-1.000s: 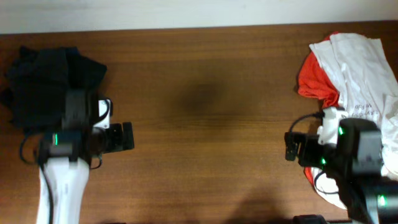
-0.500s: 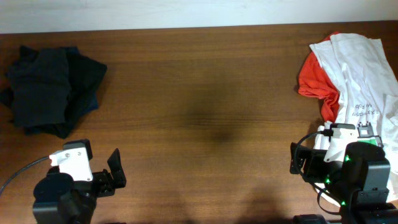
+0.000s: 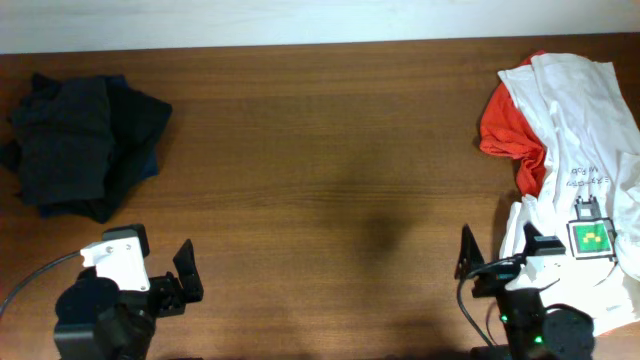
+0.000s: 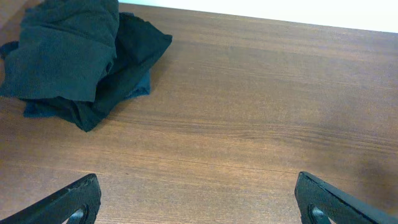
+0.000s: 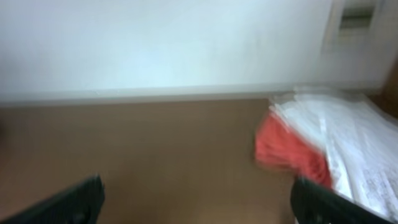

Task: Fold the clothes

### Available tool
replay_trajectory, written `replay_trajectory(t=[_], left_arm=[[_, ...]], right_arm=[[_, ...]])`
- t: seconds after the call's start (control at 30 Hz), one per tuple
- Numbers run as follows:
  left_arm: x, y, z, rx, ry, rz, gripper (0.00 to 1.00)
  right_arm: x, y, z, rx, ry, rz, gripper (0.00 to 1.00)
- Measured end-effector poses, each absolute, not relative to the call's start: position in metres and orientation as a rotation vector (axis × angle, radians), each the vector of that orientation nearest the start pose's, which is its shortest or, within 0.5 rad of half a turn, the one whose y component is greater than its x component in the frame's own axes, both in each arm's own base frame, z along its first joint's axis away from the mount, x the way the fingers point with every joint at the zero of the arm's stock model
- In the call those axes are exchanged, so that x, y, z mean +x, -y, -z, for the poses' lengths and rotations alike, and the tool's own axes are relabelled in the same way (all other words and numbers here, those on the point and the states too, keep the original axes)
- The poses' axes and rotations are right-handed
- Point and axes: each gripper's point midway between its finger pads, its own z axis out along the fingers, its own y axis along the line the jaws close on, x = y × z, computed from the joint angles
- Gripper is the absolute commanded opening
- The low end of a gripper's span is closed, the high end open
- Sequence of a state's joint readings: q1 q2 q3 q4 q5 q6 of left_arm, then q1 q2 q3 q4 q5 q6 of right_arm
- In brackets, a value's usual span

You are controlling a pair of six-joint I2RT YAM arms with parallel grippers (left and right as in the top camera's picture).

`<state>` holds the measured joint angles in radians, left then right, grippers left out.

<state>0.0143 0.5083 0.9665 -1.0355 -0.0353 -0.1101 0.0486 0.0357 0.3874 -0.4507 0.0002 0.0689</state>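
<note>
A folded pile of dark clothes (image 3: 80,140) lies at the table's far left; it also shows in the left wrist view (image 4: 78,59). A heap of white and red clothes (image 3: 565,130) lies at the far right; it shows blurred in the right wrist view (image 5: 311,146). My left gripper (image 3: 185,272) is open and empty at the front left, well short of the dark pile; its fingers frame bare wood in the left wrist view (image 4: 199,205). My right gripper (image 3: 468,255) is open and empty at the front right, beside the white heap's lower edge.
The brown wooden table (image 3: 320,180) spans the view, with a pale wall strip (image 3: 300,20) along its far edge. A green-lit tag (image 3: 592,238) sits beside the right arm, on the white clothes.
The left arm pulled back from the dark pile to the front edge, then stayed still. The right arm turned its gripper almost on the spot. Both piles stayed put.
</note>
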Motion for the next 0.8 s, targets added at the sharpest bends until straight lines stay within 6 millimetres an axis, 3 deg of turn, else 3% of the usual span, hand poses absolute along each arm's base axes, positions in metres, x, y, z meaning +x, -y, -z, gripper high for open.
replay_trajectory(t=[0.1,0.23,0.4,0.8], left_arm=[[0.189,-0.009,-0.269,-0.154,-2.144,0.018,0.99],[0.189,-0.009,-0.269,-0.154,-2.145,0.018,0.99],[0.189,-0.009,-0.269,-0.154,-2.144,0.018,0.99],[0.189,-0.009,-0.269,-0.154,-2.145,0.018,0.99]], right_arm=[[0.227,-0.011,-0.224,0.015,-1.6,-0.091,0.99],[0.241,-0.012,-0.219,0.003,-1.46,-0.082,0.99],[0.246,-0.012,-0.158,-0.04,-1.645,-0.037,0.99],[0.246,-0.012,-0.158,-0.053,-1.646,-0.024,0.99]])
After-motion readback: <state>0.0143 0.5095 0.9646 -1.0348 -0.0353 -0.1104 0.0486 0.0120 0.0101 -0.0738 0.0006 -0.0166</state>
